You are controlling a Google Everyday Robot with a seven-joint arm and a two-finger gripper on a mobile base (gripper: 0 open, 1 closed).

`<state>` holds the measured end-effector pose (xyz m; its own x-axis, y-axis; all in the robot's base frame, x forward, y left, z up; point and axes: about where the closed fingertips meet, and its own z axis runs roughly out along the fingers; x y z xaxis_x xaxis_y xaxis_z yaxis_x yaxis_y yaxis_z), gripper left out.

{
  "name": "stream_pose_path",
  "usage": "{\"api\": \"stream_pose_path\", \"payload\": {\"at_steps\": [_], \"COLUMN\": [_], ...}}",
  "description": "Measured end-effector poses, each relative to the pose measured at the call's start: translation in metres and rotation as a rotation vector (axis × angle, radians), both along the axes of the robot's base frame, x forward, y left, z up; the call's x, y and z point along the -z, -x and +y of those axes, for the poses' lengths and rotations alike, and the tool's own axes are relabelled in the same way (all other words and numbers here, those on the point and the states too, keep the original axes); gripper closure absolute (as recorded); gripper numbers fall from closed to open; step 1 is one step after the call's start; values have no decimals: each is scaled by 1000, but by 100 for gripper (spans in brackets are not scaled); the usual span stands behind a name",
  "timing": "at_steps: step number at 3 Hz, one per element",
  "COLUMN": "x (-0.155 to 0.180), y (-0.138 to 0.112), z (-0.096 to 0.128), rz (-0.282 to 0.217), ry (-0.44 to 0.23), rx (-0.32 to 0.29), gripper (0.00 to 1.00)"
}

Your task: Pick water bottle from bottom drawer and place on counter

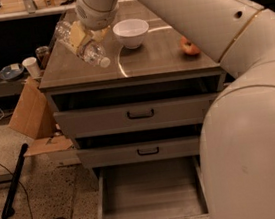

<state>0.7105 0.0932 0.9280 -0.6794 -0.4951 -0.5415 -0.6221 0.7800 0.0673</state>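
Note:
My gripper is shut on the water bottle, a clear ribbed bottle with a white cap, and holds it tilted, cap down to the right, just above the left part of the counter. The bottom drawer stands pulled open below, its flat grey floor bare. My large white arm fills the right side of the view and hides part of the cabinet.
A white bowl stands on the counter right of the bottle, and a red apple lies further right. Two shut drawers with black handles sit above the open one. A cardboard piece and cables lie on the floor at left.

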Motion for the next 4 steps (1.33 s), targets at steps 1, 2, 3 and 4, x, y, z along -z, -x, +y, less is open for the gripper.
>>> {"api": "stream_pose_path", "payload": {"at_steps": [1,2,3,4], "x": [6,18,30,39], "y": [2,-1,-7,-17], "z": [-1,-3,-7,-12], "rz": [15,24,40,56], "ry": [16,38,47,48], "rx": [19,76,162,241], "gripper": [100,100,100,100]}}
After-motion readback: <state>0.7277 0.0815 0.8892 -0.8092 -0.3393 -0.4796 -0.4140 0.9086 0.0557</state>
